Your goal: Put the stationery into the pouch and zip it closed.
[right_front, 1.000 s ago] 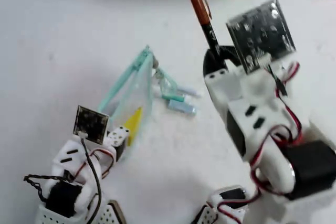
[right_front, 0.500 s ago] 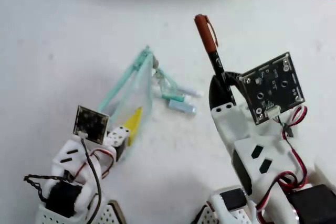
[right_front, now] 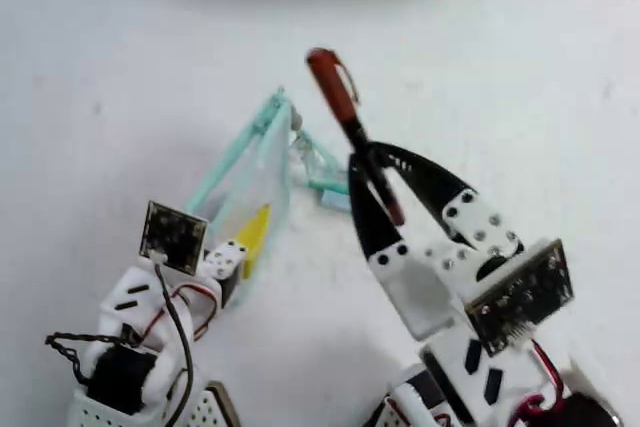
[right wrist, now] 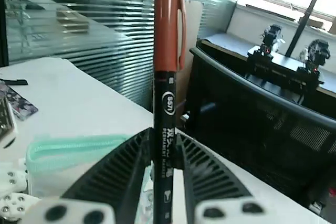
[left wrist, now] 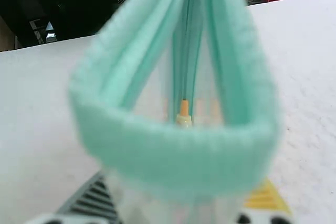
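The right claw (right_front: 366,159) is clenched on a red-capped marker (right_front: 331,84), cap toward the desk's (right_front: 120,57) far edge, just beside the open mint pouch (right_front: 245,162) at mid-desk. Claw and marker partly cover small pale-blue pieces (right_front: 327,188) beside the pouch. The left claw (right_front: 248,239) sits at the pouch's near end; its grip I cannot tell. An orange-tipped stick (left wrist: 184,109) lies inside

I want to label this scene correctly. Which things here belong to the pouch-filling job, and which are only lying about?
Job: pouch; marker in the right pincer; yellow piece inside the pouch.
Lying about: black chair beyond the table; small teal pieces beside the pouch, purpose unclear.
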